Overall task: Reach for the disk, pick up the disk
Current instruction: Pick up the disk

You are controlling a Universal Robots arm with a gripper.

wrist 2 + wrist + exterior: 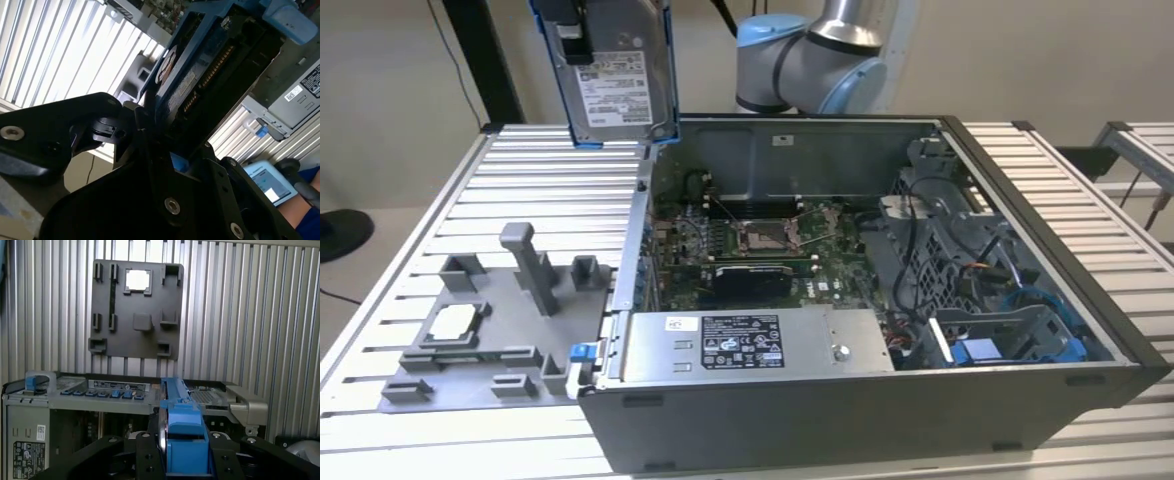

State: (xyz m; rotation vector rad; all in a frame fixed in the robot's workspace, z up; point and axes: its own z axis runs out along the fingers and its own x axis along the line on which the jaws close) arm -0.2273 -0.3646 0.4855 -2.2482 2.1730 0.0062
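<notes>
The disk hangs upright high above the table, over the far left corner of the open computer case as the exterior view shows it. Its white label faces that camera and blue rails run along its edges. In the first wrist view my gripper is shut on the disk, with black fingers pressing on both sides of its blue end. In the second wrist view the disk juts out from between the black gripper links, its connector edge showing.
The open computer case stands on the slatted metal table, with a grey power supply box at its front. A grey fixture plate holding a small silver chip lies to the exterior view's left. A blue sleeve and a tablet show nearby.
</notes>
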